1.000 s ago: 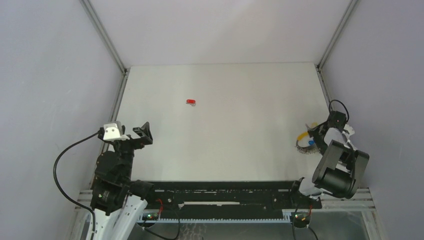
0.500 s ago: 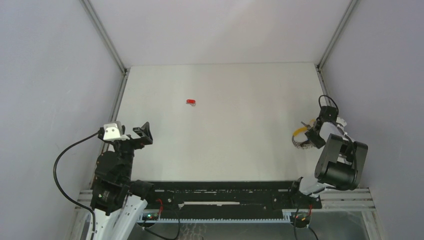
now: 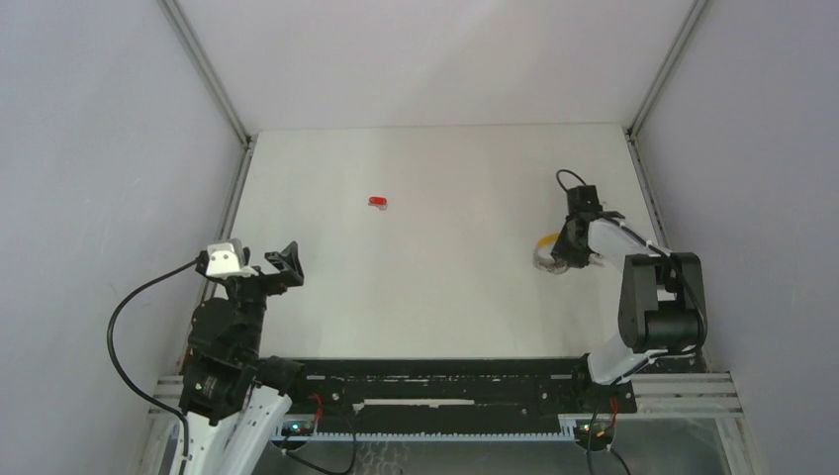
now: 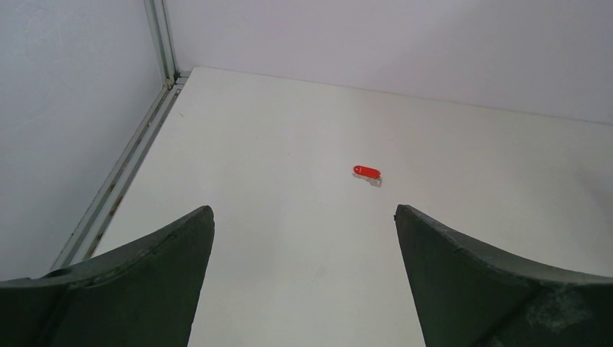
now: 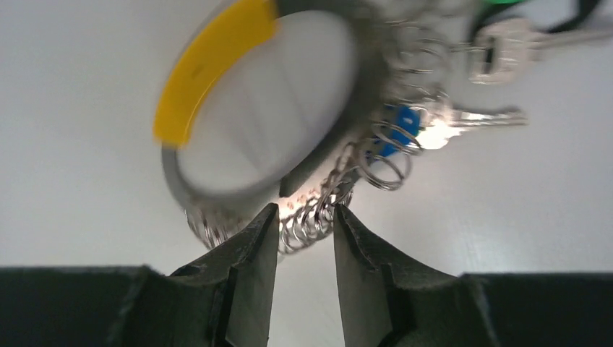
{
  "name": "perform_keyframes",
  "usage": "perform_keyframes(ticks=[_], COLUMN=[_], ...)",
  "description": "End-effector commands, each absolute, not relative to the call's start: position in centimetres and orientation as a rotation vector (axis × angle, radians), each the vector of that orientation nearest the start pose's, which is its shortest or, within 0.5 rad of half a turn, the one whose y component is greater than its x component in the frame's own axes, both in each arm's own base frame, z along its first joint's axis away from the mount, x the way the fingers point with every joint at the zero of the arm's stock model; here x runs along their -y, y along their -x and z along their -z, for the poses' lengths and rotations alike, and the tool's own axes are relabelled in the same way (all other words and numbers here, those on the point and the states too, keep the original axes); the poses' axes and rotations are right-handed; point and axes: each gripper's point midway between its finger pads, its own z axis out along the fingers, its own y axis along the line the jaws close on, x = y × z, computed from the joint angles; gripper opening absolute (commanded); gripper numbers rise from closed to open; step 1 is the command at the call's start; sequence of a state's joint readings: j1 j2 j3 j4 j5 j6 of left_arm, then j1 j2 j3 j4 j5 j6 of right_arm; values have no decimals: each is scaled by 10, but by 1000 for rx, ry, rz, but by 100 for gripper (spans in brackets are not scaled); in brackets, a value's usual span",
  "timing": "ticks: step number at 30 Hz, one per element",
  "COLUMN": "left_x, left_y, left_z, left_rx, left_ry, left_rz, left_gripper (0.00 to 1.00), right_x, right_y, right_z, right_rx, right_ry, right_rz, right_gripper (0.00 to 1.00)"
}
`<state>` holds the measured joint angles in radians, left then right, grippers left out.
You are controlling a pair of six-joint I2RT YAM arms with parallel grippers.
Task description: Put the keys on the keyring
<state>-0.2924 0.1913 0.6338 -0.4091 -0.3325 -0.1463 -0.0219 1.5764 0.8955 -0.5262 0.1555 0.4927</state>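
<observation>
With the right gripper (image 5: pixel 303 217) drawn down narrow, its two fingertips sit either side of the keyring (image 5: pixel 383 163), a loose wire coil, and touch it; reads as a pinch on the coil. The rest of the bunch sits just beyond the tips: open grey band with a yellow section (image 5: pixel 217 79) nearest; blue-headed key (image 5: pixel 401 123) on the coil; silver key (image 5: pixel 506 47) just past it; a sliver of green at the top edge, too cropped to identify. Whether the bunch rests on the table (image 3: pixel 445 307) or hangs clear of it, cannot tell.

Red key (image 3: pixel 377 202) lies alone on the far-left part of the table, off the ring, well apart from the bunch and from both grippers.

Left gripper (image 4: pixel 303 210) has its jaws spread wide with nothing between them; the red key lies ahead of it, framed between the fingers but far off.

Views: only the right wrist resolves coil, blue head and silver key; from the top the bunch is a small yellow-and-silver blob at the fingertips; the red key shows only from the top and the left wrist.

Pose: right arm rises at the near right, forearm reaching away and left, wrist tipped down right of centre; left arm folded over its base at the near left, gripper raised, facing the far side.
</observation>
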Motion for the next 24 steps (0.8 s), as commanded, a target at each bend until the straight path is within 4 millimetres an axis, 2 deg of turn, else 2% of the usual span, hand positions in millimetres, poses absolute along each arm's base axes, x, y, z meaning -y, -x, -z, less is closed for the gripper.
perform_keyframes(ticks=[1,6,8,10,13,17,21,24], left_x=[19,29,32,34,37,38,38,38], left_y=[-214,-217,-219,-220,-221,-221,-220,-220], left_z=[-281,-276,-273,-271,-269,-269,-269,-268], left_rx=[-1576,-1614,-1630,-1644,-1654,-1660,-1659,-1661], left_ry=[89,52,40,30,16,11,11,9], left_rz=[111,142,152,159,169,170,167,167], left_gripper=[100,100,100,100,100,100,100,100], right_x=[-31,-84,-95,-97,-84,-51,-24,-9], right_y=[-319,-321,-321,-322,-327,-331,-328,-325], right_z=[-35,-30,-32,-40,-63,-85,-84,-79], right_rx=[-2682,-2720,-2710,-2684,-2605,-2529,-2531,-2532], right_ry=[-530,-349,-319,-329,-369,-438,-425,-426], right_rz=[0,-67,-61,-58,-32,1,51,85], right_gripper=[33,31,32,33,40,43,42,36])
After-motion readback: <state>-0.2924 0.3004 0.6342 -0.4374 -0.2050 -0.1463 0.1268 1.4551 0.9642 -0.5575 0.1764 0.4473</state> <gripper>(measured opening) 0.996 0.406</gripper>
